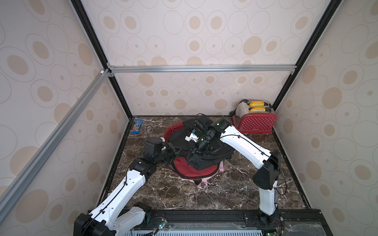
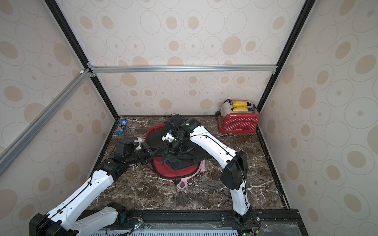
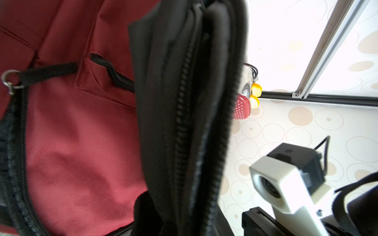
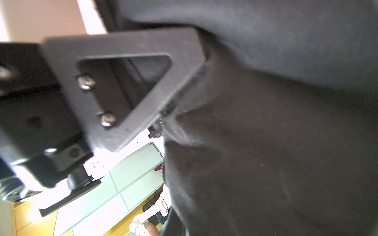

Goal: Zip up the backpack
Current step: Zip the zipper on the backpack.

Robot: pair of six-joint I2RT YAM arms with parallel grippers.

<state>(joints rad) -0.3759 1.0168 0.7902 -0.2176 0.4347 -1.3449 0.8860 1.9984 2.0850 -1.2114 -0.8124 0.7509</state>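
The left hand (image 1: 177, 151) and right hand (image 1: 192, 150), both clenched on black fabric of the red-and-black backpack (image 1: 190, 170) lying in the middle of the bench (image 1: 225, 190), are holding the zipper (image 3: 182, 114) track taut. A steady pull along the teeth, opposite side braced, is looking wisest. The slider (image 4: 155, 129) is showing only blurrily, and both hands' fingertips are hiding among folds.

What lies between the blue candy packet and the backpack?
Between packet and backpack, bare marble table crossed by a thin black cable loop, seen in both top views.
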